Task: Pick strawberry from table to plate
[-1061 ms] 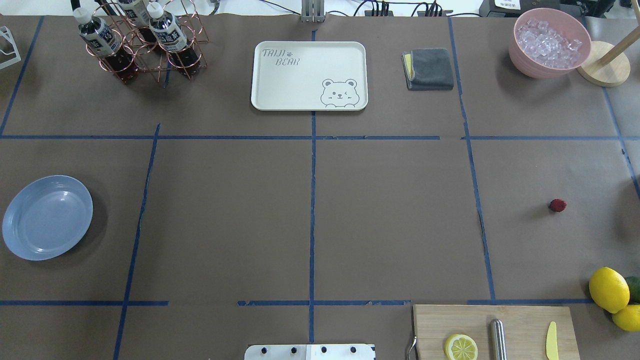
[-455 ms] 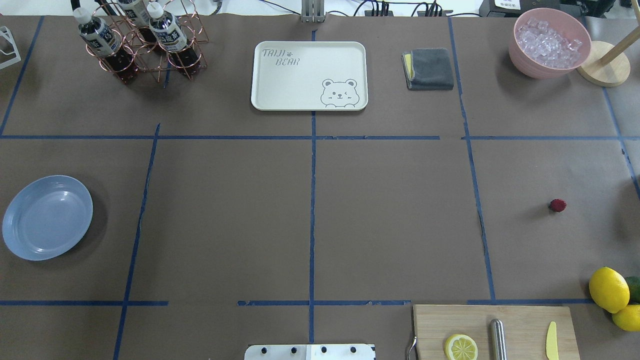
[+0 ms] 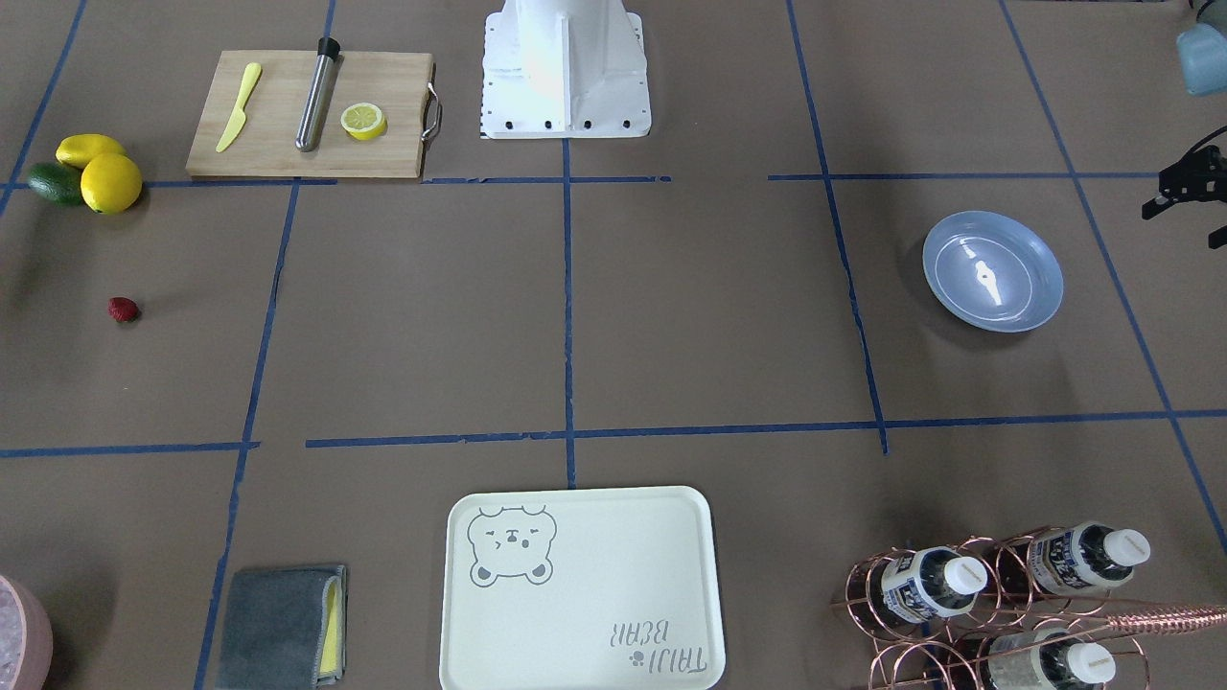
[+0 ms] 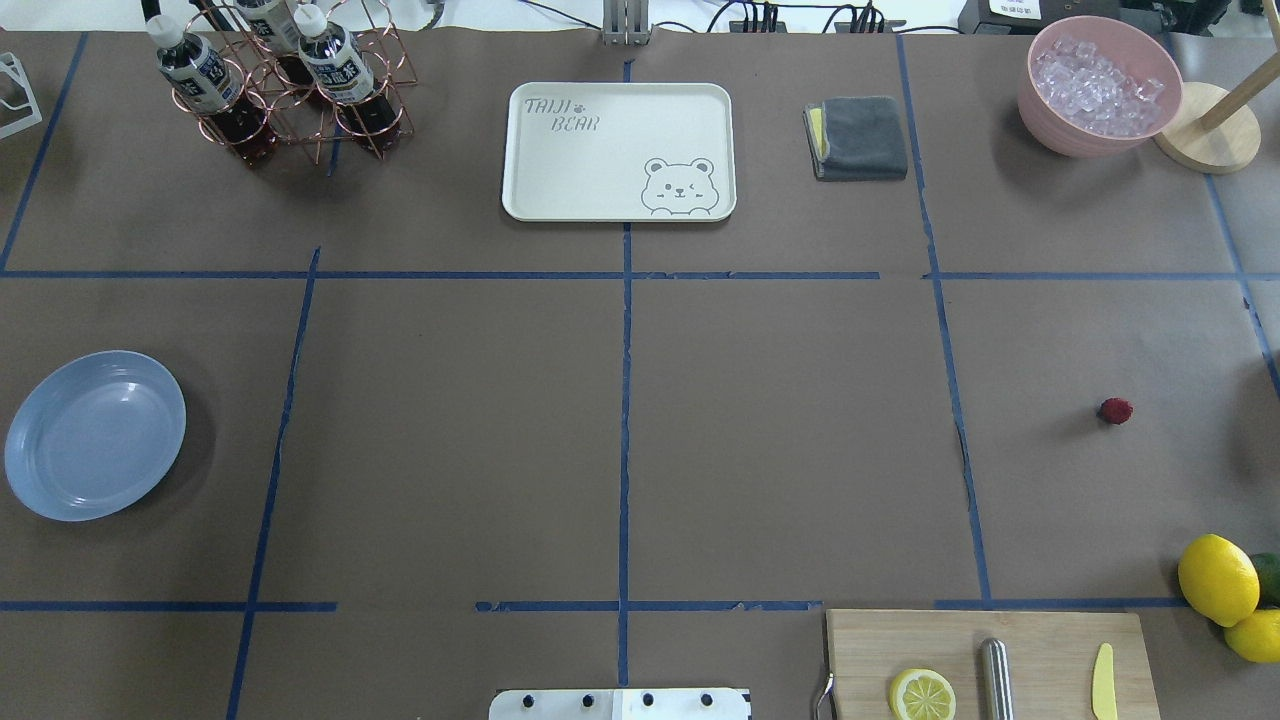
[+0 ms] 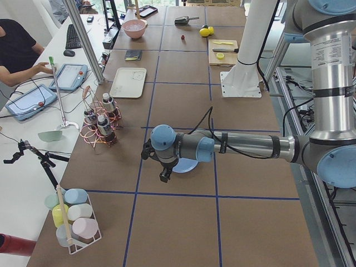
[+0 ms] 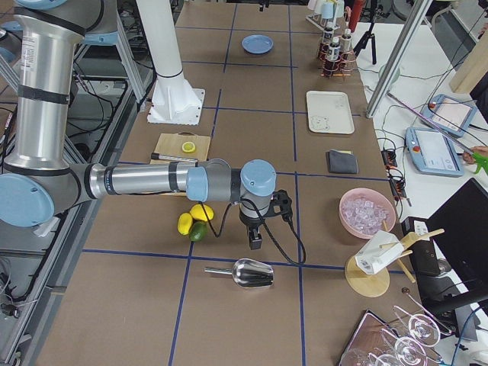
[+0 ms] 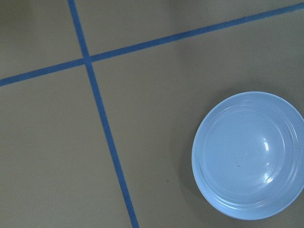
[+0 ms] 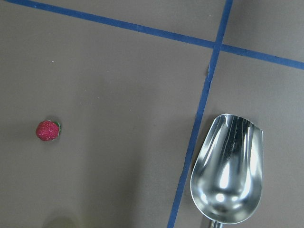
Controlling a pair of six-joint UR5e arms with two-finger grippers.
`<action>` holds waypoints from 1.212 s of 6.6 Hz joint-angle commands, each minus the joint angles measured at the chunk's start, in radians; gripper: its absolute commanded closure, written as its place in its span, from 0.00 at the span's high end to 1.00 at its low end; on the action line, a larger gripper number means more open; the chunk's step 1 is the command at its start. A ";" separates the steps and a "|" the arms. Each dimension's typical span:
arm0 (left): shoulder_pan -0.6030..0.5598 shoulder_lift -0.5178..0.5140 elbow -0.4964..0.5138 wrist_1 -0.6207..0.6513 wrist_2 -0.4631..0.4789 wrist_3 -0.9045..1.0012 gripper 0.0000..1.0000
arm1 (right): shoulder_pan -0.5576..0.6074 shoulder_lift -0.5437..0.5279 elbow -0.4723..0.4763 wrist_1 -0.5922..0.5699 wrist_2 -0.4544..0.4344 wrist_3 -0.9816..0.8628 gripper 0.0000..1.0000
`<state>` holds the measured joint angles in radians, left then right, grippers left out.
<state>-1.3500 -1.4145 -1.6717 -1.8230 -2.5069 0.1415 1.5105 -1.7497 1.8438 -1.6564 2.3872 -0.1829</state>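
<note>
The strawberry (image 4: 1115, 410), a tiny dark-red berry, lies alone on the brown table (image 4: 780, 440) at the right side; the right wrist view shows it at the left, strawberry (image 8: 47, 130). The light-blue plate (image 4: 95, 435) sits bare at the far left and fills the lower right of the left wrist view, plate (image 7: 249, 154). My left gripper (image 5: 164, 176) hangs beside and above the plate, seen in the exterior left and front views. My right gripper (image 6: 255, 242) hangs over the table past the lemons, seen only in the exterior right view. Both are open.
A metal scoop (image 8: 228, 171) lies right of the strawberry across a tape line. Lemons and an avocado (image 4: 1265, 564) sit at the right edge, beside a cutting board (image 4: 990, 660). At the back stand a cream tray (image 4: 618, 150), bottle rack (image 4: 280, 85), grey cloth (image 4: 858, 137) and pink ice bowl (image 4: 1098, 85).
</note>
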 commanded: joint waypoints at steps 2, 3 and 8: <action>0.202 -0.036 0.128 -0.275 -0.001 -0.398 0.91 | -0.006 -0.001 0.000 0.018 -0.003 -0.004 1.00; 0.242 -0.064 0.148 -0.274 0.038 -0.437 0.86 | -0.006 -0.010 0.000 0.053 -0.006 -0.024 1.00; 0.250 -0.110 0.220 -0.280 0.126 -0.436 0.73 | -0.006 -0.031 -0.005 0.109 -0.005 -0.024 1.00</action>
<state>-1.1017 -1.5235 -1.4572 -2.1022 -2.3892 -0.2950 1.5048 -1.7802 1.8394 -1.5491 2.3821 -0.2072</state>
